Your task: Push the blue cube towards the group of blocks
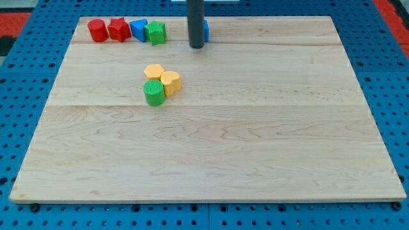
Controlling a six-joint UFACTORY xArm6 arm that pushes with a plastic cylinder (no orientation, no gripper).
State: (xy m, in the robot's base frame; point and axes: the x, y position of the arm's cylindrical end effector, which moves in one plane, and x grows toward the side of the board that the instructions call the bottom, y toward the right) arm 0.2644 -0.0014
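Note:
The blue cube sits near the view's top edge of the wooden board, mostly hidden behind my rod; only a blue sliver shows on the rod's right side. My tip rests on the board just in front of and left of that cube. A row of blocks lies at the view's top left: a red cylinder, a red star-like block, a blue block and a green block.
A cluster sits left of centre: a yellow block, a yellow heart-shaped block and a green cylinder, touching each other. A blue pegboard surrounds the board.

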